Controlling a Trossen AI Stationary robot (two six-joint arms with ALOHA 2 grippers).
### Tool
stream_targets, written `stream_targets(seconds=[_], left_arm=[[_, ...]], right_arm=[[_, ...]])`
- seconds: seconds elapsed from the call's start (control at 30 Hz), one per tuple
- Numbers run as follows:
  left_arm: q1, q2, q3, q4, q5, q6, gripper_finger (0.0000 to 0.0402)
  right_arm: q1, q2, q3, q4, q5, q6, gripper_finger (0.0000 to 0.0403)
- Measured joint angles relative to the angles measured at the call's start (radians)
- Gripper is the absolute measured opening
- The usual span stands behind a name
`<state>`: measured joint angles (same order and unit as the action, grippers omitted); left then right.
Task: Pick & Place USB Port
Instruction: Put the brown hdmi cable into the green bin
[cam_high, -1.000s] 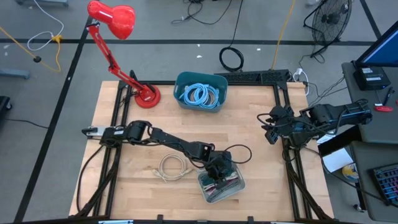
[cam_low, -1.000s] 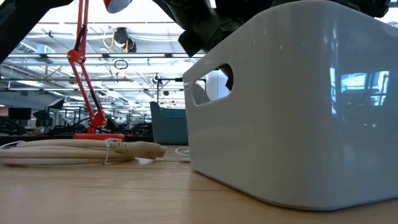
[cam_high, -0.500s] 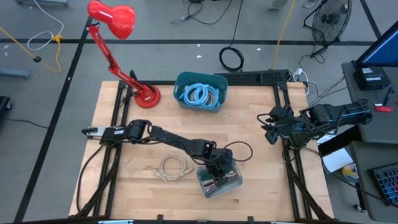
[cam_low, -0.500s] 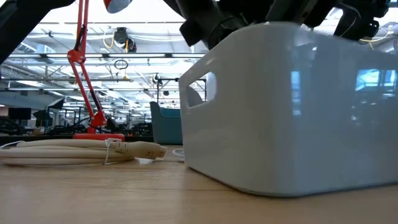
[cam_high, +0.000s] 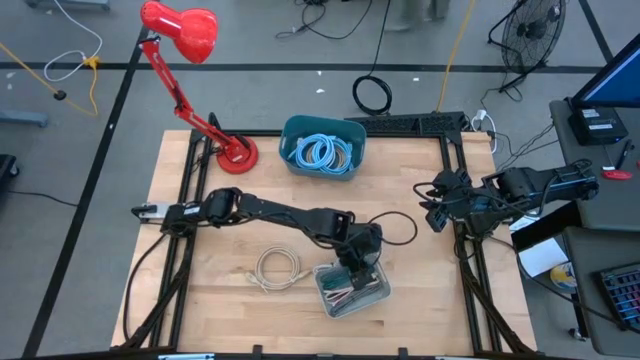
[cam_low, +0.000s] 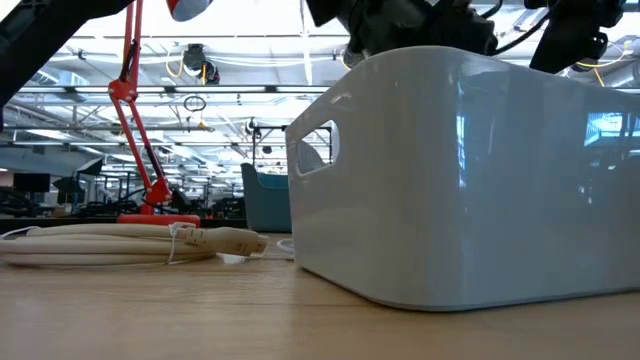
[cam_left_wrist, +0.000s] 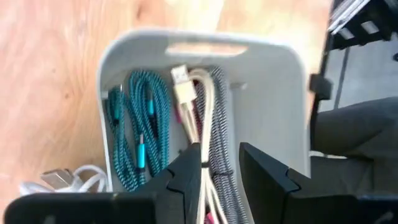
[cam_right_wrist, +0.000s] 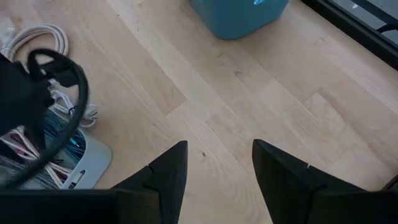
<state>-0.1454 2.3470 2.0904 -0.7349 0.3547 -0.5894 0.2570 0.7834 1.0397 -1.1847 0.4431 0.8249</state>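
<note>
**Rising out of the white bin after letting go of a cable**

At lower centre of the high view, the left gripper (cam_left_wrist: 219, 168) straddles a cream cable (cam_left_wrist: 198, 118) inside the bin (cam_high: 352, 292), fingers narrowly parted, rising away from it after letting go. The right gripper (cam_right_wrist: 214, 165) waits open at the table's (cam_high: 200, 250) right edge.

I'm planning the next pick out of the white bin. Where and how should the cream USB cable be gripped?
Grip the cream USB cable on the straight cord just behind its metal plug, coming straight down from above. It lies lengthwise on top of the other cables in the white bin, whose walls block side approaches. The left gripper already straddles it, open.
</note>
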Motion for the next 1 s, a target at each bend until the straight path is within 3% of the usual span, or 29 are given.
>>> stream_targets(seconds=[0.27,0.43,0.77,1.0], left_arm=[[0.017,-0.007,0.186,-0.086,-0.050,0.041,0.0113],[0.021,-0.078,0.251,-0.083,-0.107,0.055,0.0113],[-0.029,-0.263,0.259,-0.124,-0.269,0.070,0.0113],[-0.141,-0.345,0.258,-0.161,-0.467,0.026,0.0113]], right_arm=[[0.000,0.000,0.000,0.000,0.000,0.000,0.0171],[0.000,0.000,0.000,0.000,0.003,0.000,0.0171],[-0.004,0.001,0.000,0.053,0.056,-0.031,0.0171],[-0.065,0.015,0.000,0.186,0.051,-0.117,0.0171]])
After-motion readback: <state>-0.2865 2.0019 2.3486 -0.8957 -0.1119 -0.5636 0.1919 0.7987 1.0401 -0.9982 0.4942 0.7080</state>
